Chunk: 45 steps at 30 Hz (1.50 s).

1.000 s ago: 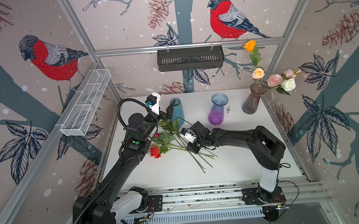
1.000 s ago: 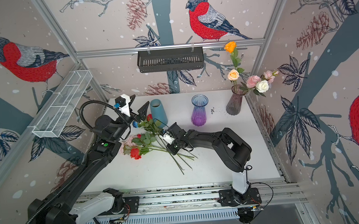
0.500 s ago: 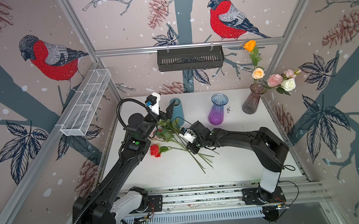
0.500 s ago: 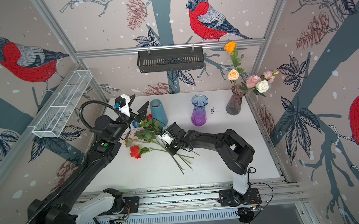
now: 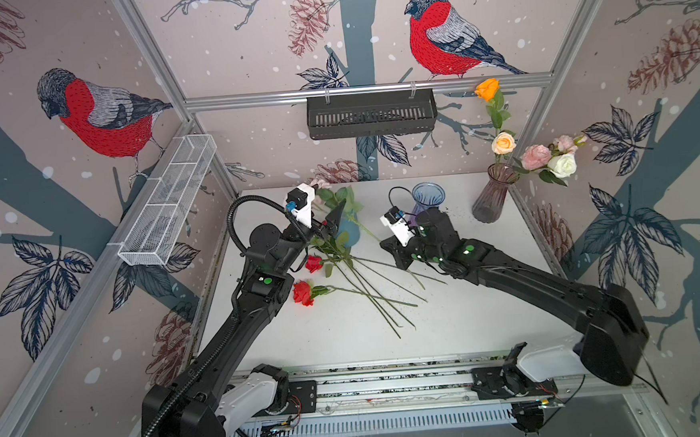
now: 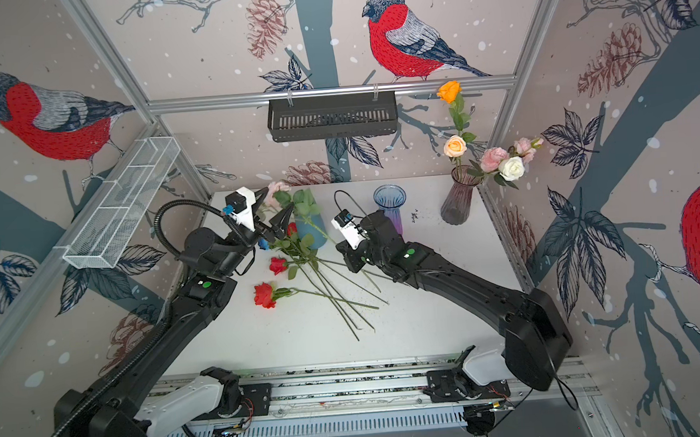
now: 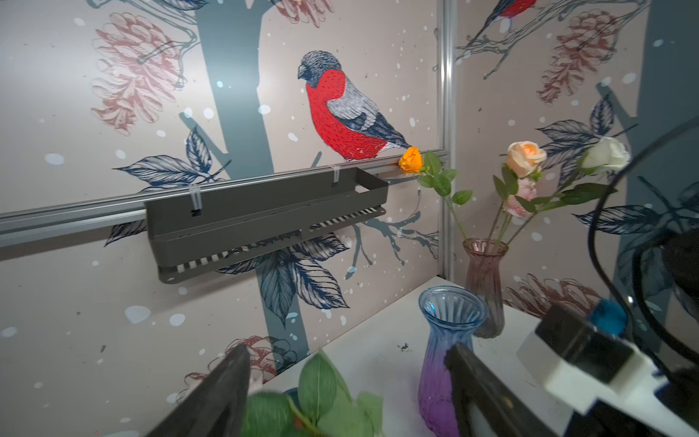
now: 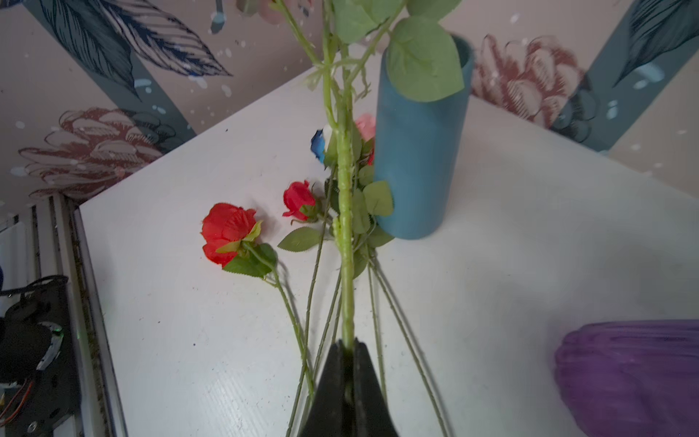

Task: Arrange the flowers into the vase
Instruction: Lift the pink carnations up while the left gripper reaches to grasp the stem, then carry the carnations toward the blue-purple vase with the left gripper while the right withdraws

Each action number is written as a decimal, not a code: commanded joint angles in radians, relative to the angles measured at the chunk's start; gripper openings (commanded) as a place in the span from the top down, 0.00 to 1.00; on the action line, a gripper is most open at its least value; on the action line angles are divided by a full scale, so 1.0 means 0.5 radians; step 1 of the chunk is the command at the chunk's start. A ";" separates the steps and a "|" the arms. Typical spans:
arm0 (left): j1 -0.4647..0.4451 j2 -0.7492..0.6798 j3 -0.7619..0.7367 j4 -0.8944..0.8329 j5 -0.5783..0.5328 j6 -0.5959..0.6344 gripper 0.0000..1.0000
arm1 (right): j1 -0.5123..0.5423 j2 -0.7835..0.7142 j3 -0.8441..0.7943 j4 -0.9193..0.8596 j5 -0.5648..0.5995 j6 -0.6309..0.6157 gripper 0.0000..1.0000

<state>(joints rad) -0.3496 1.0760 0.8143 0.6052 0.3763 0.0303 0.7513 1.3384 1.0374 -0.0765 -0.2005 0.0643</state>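
Clenched, the right tool (image 8: 347, 346) pinches the lower end of a thick green stem (image 8: 346, 227), its jaws pressed together on it well above the white surface (image 5: 450, 325). Beneath that grip a fan of thin loose stems (image 5: 371, 295) lies flat, leading to a large red rose (image 5: 302, 292) and, a little farther back, a smaller red rose (image 5: 312, 263). Beyond these a blue head (image 8: 317, 145) and a pink head (image 8: 366, 126) peek out beside a blue cylinder vase (image 8: 416, 159). The held stem slants up and away past that cylinder, its leaves spreading near the rim, to a pale pink bloom (image 6: 277, 187) close to the back wall. Near that bloom the left tool (image 6: 275, 207) hangs released, fingers spread wide, with green leaves (image 7: 321, 382) showing between them. Farther right stands a blue-and-purple glass vase (image 5: 428, 196). In the far right corner a mauve glass vase (image 5: 490, 198) holds an orange rose (image 5: 487, 89), a peach rose (image 5: 503, 142), a pink rose (image 5: 536, 157) and a white rose (image 5: 563, 165). A black slotted basket (image 5: 371, 114) hangs on the back rail.
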 commanded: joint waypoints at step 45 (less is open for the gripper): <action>-0.062 0.176 0.148 0.286 1.159 -0.167 0.84 | 0.212 -0.118 -0.379 1.682 -0.201 -0.293 0.99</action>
<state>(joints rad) -0.3798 1.1687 0.8761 0.7475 0.9405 -0.0719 0.8597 1.2842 0.8505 0.7116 -0.3126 -0.1074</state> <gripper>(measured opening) 0.201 0.072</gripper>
